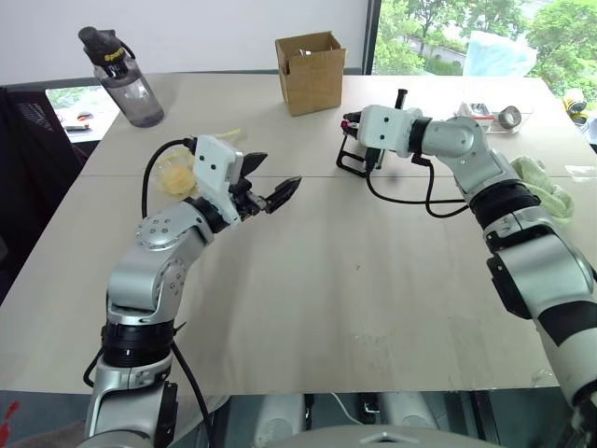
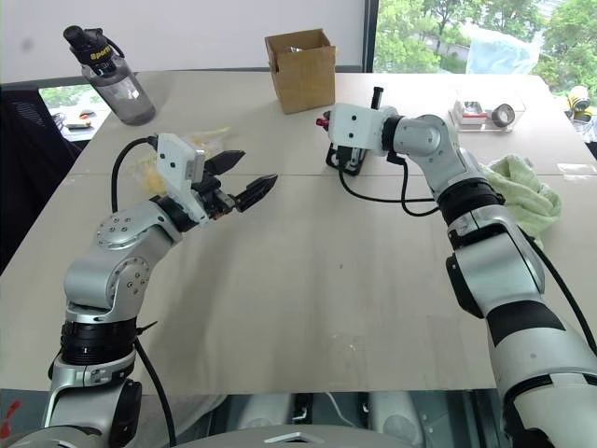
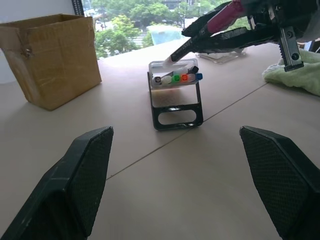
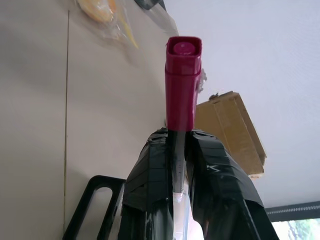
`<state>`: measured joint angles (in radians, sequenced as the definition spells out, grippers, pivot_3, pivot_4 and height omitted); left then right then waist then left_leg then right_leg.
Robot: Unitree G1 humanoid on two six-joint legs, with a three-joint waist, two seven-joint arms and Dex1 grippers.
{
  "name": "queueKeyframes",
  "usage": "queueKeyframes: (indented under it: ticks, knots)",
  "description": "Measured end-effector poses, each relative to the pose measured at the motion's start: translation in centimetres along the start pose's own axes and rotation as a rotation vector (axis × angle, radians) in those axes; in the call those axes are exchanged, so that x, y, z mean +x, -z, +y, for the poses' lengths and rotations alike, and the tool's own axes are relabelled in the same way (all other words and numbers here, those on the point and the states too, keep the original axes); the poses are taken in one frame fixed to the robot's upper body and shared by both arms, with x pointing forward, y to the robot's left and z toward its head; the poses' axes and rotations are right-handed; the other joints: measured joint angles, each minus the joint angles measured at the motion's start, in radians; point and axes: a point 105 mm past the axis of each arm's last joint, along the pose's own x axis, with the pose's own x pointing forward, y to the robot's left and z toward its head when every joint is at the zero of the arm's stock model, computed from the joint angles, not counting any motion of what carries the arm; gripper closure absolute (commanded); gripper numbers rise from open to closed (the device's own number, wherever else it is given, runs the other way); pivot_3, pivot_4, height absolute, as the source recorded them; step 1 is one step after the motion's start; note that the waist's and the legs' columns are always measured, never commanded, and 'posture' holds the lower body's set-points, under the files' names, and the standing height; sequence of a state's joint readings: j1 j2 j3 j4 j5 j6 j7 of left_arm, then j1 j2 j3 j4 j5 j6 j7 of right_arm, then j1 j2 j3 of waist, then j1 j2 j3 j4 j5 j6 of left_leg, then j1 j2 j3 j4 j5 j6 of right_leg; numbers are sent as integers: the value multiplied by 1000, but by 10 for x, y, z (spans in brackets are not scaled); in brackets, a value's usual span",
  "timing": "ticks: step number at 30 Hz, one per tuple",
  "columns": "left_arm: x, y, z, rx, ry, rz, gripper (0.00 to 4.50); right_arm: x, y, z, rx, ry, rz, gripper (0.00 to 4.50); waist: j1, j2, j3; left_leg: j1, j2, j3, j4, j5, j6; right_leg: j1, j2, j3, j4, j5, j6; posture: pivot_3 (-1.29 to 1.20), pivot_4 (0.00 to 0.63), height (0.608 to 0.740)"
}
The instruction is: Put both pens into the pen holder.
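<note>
Left hand (image 1: pixel 270 187) spread, level; right hand (image 4: pixel 181 145) pinches pink-ended pen (image 4: pixel 182 85) above pen holder (image 3: pixel 176 100).

1. Both arms have silver-grey shells with black joints and small round screws.
2. The wrist blocks are white.
3. Each gripper, left gripper (image 1: pixel 276 189) and right gripper (image 4: pixel 181 150), has two black textured fingers.
4. Black cables loop beside the wrists.

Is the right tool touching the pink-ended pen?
Touching. In the right wrist view the right tool is clamped on the pen with both fingers.
</note>
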<state>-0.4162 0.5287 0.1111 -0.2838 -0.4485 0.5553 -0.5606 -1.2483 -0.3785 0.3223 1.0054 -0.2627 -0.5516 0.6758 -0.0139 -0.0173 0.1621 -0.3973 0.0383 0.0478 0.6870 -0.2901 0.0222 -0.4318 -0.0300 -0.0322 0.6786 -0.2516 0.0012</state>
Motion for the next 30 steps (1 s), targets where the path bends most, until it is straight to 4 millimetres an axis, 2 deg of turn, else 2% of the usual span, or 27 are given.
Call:
queueKeyframes:
  ticks: [14, 23, 30]
  knots:
    - [0, 2, 0, -11, -11, 1, 287, 10, 9, 3, 104, 18, 41, 4500, -1, 0, 0, 0, 0, 0, 0, 0, 0, 0, 0, 0, 0, 0, 0, 0, 150, 736]
    - [-2, 8, 1, -12, -28, 20, 249, 9, 16, -1, 93, 60, 79, 122, -1, 0, 0, 0, 0, 0, 0, 0, 0, 0, -1, 0, 0, 0, 0, 0, 150, 736]
    - [-2, 10, 1, -15, -28, 23, 249, 9, 18, -2, 102, 71, 89, 50, -1, 0, 0, 0, 0, 0, 0, 0, 0, 0, -1, 0, 0, 0, 0, 0, 150, 736]
